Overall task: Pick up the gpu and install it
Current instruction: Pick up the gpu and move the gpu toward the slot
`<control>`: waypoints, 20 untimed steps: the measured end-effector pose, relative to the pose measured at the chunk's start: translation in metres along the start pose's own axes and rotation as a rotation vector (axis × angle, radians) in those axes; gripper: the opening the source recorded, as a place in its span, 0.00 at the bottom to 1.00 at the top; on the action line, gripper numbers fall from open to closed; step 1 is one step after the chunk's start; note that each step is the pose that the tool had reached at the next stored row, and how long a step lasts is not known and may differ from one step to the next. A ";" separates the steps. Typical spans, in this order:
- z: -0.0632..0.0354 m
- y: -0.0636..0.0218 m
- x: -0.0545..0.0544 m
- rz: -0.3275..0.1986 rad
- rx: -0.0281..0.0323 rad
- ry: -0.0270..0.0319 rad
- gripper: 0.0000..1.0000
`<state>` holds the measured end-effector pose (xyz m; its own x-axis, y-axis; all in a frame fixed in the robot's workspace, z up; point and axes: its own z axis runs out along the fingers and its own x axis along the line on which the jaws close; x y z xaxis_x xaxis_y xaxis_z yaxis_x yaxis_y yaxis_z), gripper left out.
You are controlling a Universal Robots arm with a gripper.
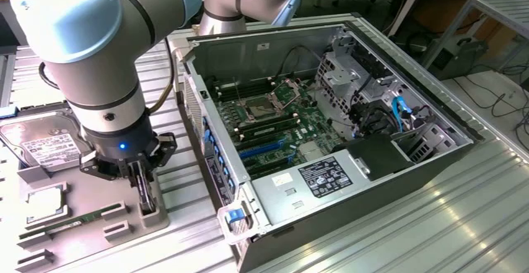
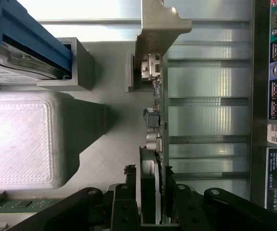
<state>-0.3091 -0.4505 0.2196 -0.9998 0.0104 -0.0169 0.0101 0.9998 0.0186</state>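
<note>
The gripper point(image 1: 142, 188) is down over the gpu point(image 1: 148, 206), which stands on its thin edge in the gray tray point(image 1: 108, 194). I cannot tell if it is squeezing. The computer case point(image 1: 198, 118) wall is near on one side. The wrist view shows the metal bracket point(image 2: 160, 24) at the card's far end, with bare tray beside it.
</note>
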 end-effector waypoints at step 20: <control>0.0007 0.0000 0.000 0.001 0.0000 -0.0001 0.28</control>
<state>-0.3090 -0.4505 0.2189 -0.9998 0.0112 -0.0170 0.0109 0.9998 0.0186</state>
